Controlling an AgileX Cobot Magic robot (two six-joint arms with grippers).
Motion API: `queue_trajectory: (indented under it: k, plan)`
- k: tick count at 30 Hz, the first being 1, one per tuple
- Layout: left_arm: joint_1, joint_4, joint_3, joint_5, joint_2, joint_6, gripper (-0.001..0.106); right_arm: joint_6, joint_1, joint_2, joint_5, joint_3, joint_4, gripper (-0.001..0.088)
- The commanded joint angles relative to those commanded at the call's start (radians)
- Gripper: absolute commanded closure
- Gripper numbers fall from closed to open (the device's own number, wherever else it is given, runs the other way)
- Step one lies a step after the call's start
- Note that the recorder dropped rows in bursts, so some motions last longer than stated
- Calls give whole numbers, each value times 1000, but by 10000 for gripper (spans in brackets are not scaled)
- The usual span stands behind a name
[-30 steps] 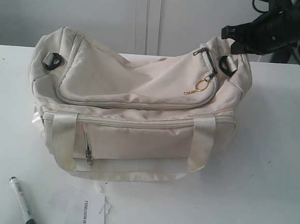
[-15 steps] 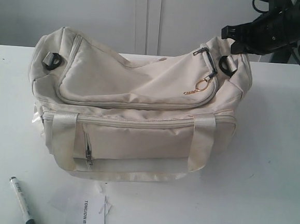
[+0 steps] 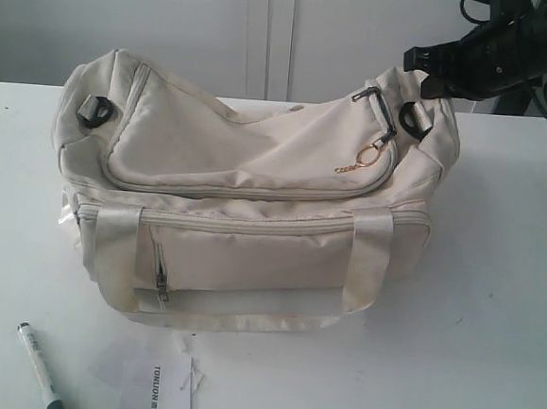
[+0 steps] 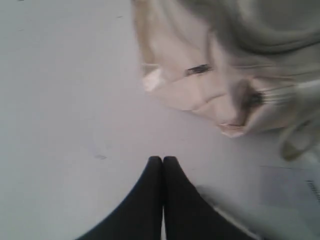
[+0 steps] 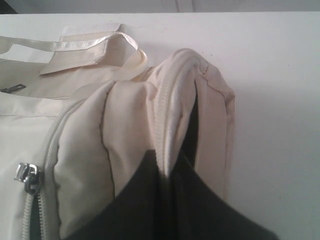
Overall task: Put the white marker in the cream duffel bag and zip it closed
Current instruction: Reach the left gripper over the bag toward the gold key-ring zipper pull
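1. White counter [image 3: 493, 307] carried the cream duffel bag [image 3: 255, 194] at its middle; the white marker [image 3: 38, 368] lay outside it, near the front-left edge.
2. The right pincer [image 5: 170, 170] pinched the bag's zippered end fold; the left pincer [image 4: 162, 162] hung pressed together, empty.
3. Seemingly the bag was being braced for unzipping; next, the marker, well apart from both pincers, needs fetching.
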Motion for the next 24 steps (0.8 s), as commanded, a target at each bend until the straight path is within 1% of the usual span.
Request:
queue_trajectory:
  k: [2, 3, 4, 8, 13, 16, 20, 24]
  plan:
    - [-10, -136, -16, 45, 20, 120, 1053, 0, 0, 0, 0, 0, 0, 868]
    - [-21, -167, -27, 58, 32, 143, 1053, 0, 0, 0, 0, 0, 0, 868]
    - [-44, -190, -37, 66, 46, 160, 1053, 0, 0, 0, 0, 0, 0, 868]
    - [-144, -190, -74, 66, 103, 161, 1053, 0, 0, 0, 0, 0, 0, 868]
    - [-271, -190, -123, 19, 182, 161, 1053, 0, 0, 0, 0, 0, 0, 868]
    - [-344, -190, -174, -4, 235, 161, 1053, 0, 0, 0, 2, 0, 0, 868]
    - [-416, -194, -244, -51, 312, 159, 1053, 0, 0, 0, 2, 0, 0, 868]
    - [-466, -194, -305, -103, 389, 159, 1053, 0, 0, 0, 0, 0, 0, 868]
